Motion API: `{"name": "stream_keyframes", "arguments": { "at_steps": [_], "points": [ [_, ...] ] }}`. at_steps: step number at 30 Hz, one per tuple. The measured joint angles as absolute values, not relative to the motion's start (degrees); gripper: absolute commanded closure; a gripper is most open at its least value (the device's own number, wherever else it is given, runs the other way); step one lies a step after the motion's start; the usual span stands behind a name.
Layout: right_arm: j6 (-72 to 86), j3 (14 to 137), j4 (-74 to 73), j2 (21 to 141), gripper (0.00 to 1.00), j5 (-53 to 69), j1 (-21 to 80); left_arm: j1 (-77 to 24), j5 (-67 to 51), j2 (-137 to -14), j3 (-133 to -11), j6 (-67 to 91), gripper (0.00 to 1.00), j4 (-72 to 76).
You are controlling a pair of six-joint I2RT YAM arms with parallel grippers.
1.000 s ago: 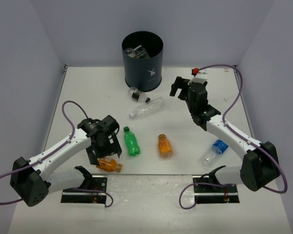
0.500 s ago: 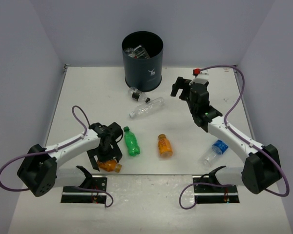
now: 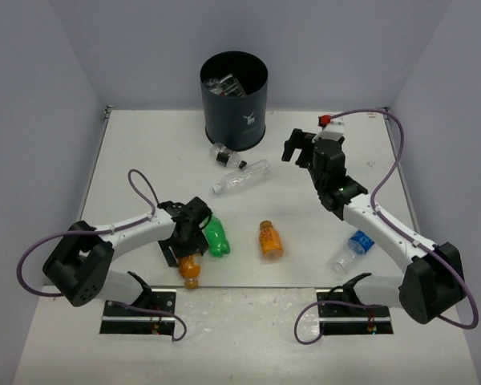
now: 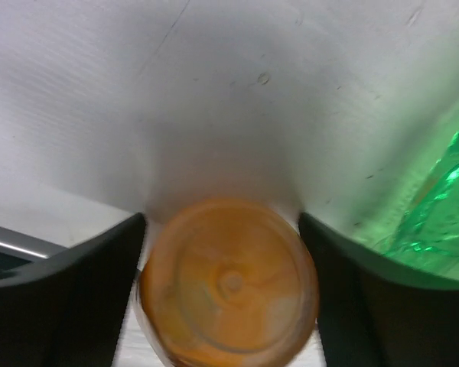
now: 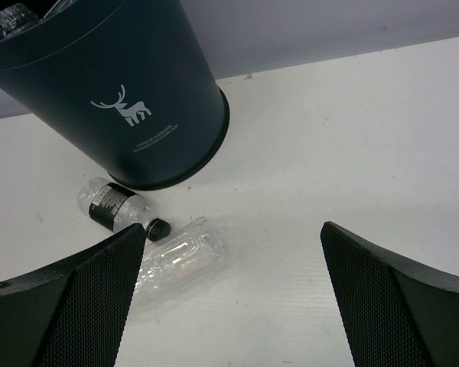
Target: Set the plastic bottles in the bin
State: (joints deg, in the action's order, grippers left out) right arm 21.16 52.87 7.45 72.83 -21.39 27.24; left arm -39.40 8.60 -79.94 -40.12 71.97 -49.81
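A short orange bottle (image 3: 190,268) lies near the front edge, and my left gripper (image 3: 189,258) is closing on it. In the left wrist view its round end (image 4: 229,283) fills the gap, touching both fingers (image 4: 92,298). A green bottle (image 3: 216,236) lies just right of it. A second orange bottle (image 3: 270,239) and a blue-labelled clear bottle (image 3: 351,249) lie further right. My right gripper (image 3: 300,147) hangs open and empty above a clear bottle (image 5: 180,258) and a black-capped one (image 5: 115,205). The dark bin (image 3: 234,100) stands at the back, bottles inside.
Grey walls close in the white table (image 3: 144,160) on three sides. The two arm bases and their purple cables sit at the near edge. The bin's deer logo (image 5: 122,111) faces the right wrist camera.
My left arm swung right and down over the orange bottle and its jaws began to close onto it. The bottle turned to point at the near edge. The right arm barely moved.
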Motion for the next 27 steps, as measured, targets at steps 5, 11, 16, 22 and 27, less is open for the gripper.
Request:
{"name": "stream_keyframes", "arguments": {
  "at_steps": [5,11,16,22,27],
  "points": [
    [22.5,50.5,6.1,69.1,0.01,-21.5,27.2,-39.4,9.8,-79.6,-40.2,71.6,0.67,-48.5],
    [24.2,48.8,3.5,65.3,0.01,-21.6,27.2,-39.4,12.6,-76.3,-41.2,71.5,0.79,-51.6],
    [24.9,47.3,2.7,62.7,0.01,-21.6,27.0,-39.4,16.9,-69.9,-46.9,71.5,0.81,-56.7],
    [25.7,45.4,2.0,58.9,0.01,-21.7,27.0,-39.4,27.3,-64.1,-62.7,63.4,0.87,-52.3],
    [26.5,44.5,0.8,57.1,0.01,-22.0,27.0,-38.8,31.3,-66.9,-74.5,47.0,0.84,-29.7]
  ]
}}
